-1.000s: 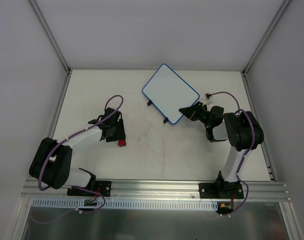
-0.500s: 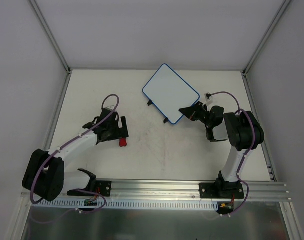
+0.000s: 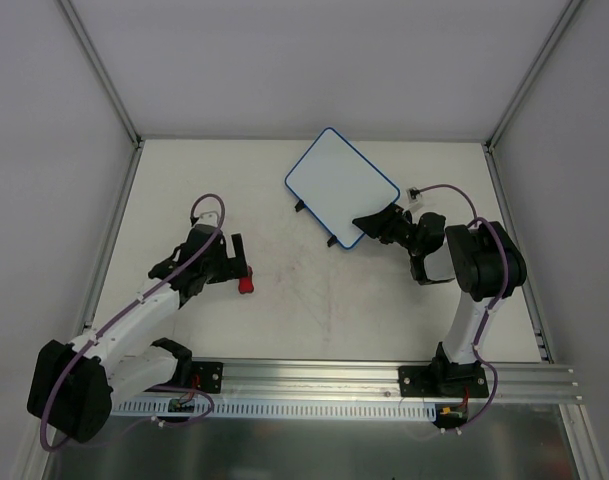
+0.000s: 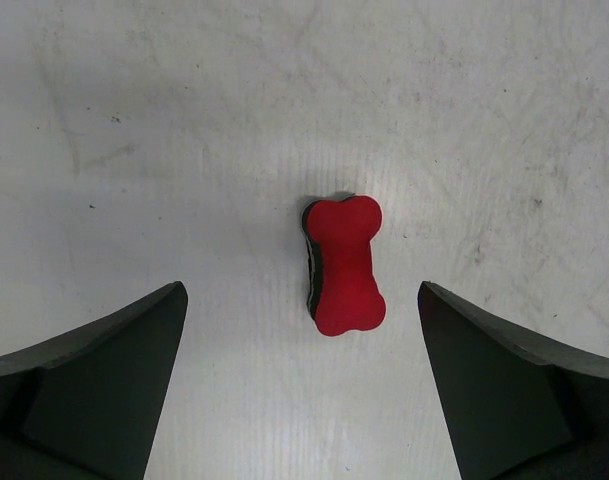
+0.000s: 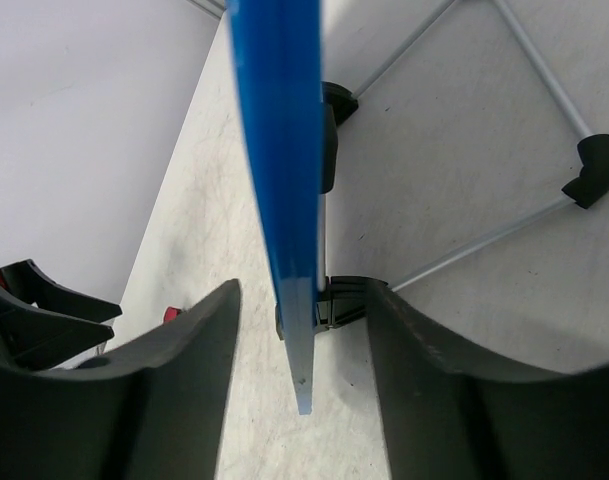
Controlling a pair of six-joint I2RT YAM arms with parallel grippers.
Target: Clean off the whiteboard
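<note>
My left arm reaches out low from the near-left corner. Its claw (image 4: 302, 292) is released and spread wide above the one red eraser (image 4: 344, 265), which lies untouched on the tabletop (image 3: 314, 300), left of centre. My right arm is folded by the right edge, wrist turned leftward. Its claw (image 5: 304, 290) is released too, straddling the rim of the single whiteboard (image 3: 341, 185) near the far edge, with a gap either side.

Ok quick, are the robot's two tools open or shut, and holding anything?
Left tool: open, holding nothing, above the small red bone-shaped eraser.
Right tool: open, holding nothing, jaws either side of the edge of the white blue-rimmed whiteboard.
</note>
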